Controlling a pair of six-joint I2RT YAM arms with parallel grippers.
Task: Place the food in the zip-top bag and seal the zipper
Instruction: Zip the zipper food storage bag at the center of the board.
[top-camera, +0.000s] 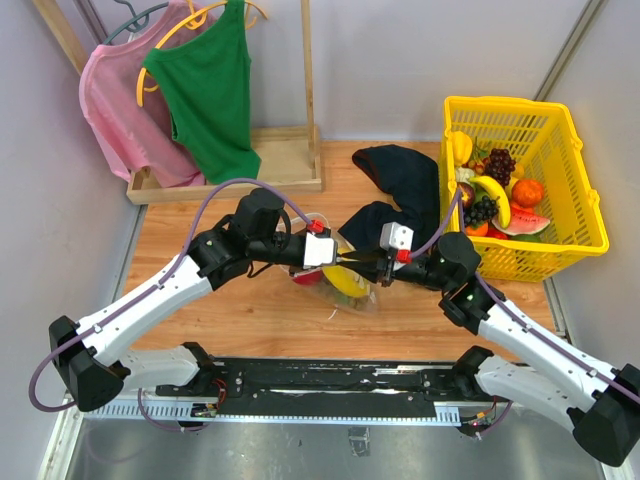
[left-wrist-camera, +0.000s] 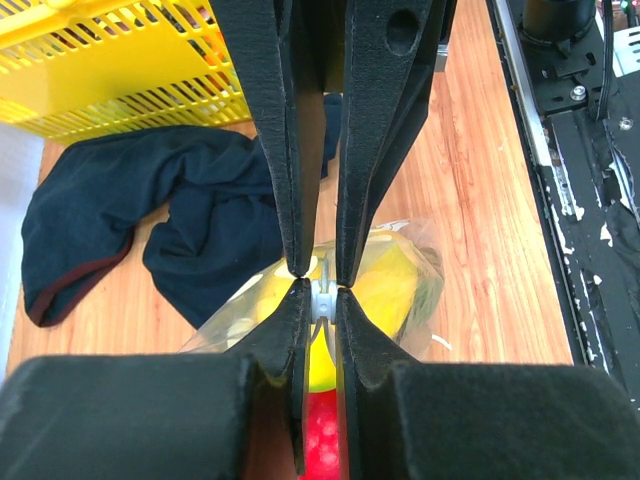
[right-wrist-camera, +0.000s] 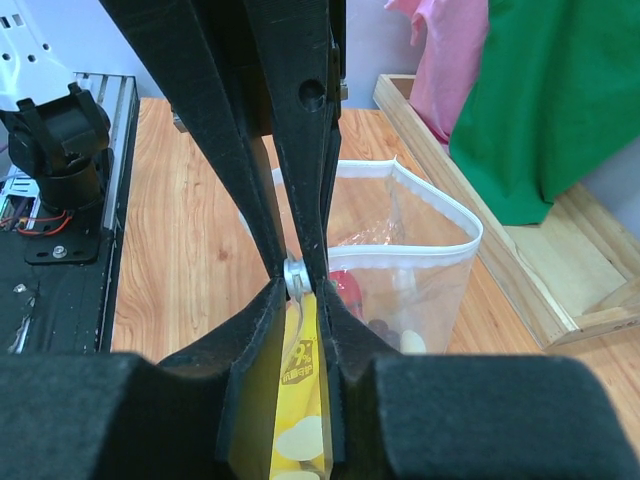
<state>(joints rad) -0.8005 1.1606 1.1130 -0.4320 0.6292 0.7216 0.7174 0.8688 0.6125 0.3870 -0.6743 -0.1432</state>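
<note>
Top view: we note the zip-top bag (top-camera: 345, 285) above mid-table (top-camera: 250, 310), long axis left-right between left gripper (top-camera: 348, 258) and right gripper (top-camera: 366, 262), which hide much of it. Left wrist: jaws pinched on its edge, and the yellow and red food (left-wrist-camera: 385, 290) inside is hard to identify. Right wrist: jaws clamped on the zipper (right-wrist-camera: 430, 250), mouth gaping away from them.

clear bag (top-camera: 345, 287) hangs from both grippers, white zipper (right-wrist-camera: 440, 215) unsealed and gaping; yellow fruit (left-wrist-camera: 395, 285) and red fruit (left-wrist-camera: 322, 445) inside.

No legible text; dark print on yellow packet (right-wrist-camera: 298, 415) too blurred.
</note>
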